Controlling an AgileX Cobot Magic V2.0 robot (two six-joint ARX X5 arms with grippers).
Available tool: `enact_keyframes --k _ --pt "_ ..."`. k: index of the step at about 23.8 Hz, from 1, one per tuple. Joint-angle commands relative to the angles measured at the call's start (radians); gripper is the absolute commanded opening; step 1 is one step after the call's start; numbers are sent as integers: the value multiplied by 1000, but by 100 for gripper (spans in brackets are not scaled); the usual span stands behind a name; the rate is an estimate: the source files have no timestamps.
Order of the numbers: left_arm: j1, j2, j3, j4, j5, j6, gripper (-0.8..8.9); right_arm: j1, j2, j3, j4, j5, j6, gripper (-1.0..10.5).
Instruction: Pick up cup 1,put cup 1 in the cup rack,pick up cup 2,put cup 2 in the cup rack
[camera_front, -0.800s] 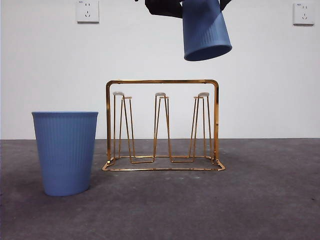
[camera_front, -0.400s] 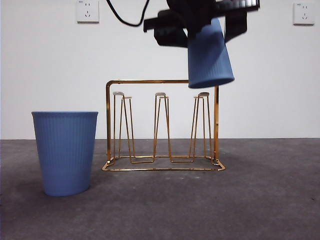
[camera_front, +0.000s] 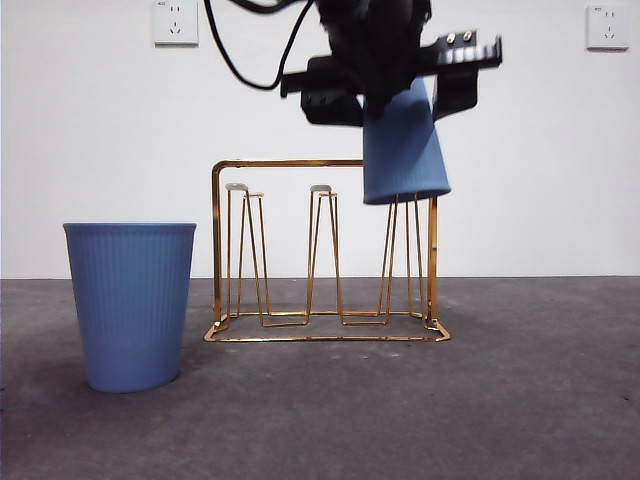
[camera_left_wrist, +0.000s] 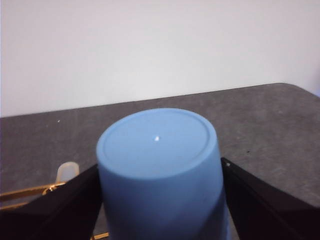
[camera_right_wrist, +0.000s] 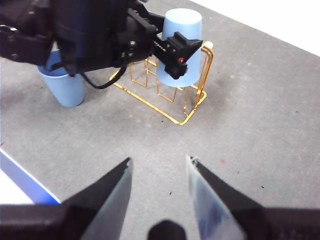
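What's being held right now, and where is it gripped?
The left gripper holds an upturned blue cup by its sides, near the base. The right gripper holds nothing.

two blue cups, one upright (camera_front: 131, 305) and one upside down (camera_front: 403, 150), one gold cup rack (camera_front: 325, 250), two wall sockets (camera_front: 175, 22), two grippers (camera_front: 400, 75) (camera_right_wrist: 160, 172)

Two blue ribbed cups, one gold wire cup rack (camera_front: 325, 250)

Inverted cup (camera_front: 403, 150) (tilted slightly) over the rack's right pegs; upright cup (camera_front: 131, 305) stands left of it.
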Motion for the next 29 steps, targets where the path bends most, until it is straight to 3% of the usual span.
enact_keyframes --k 1,29 --pt "3 27 -2 14 3 -35 -6 0 -3 3 7 -1 -3 189" --pt "-24 173 -2 -125 46 -209 -6 0 -3 3 7 -2 -11 189"
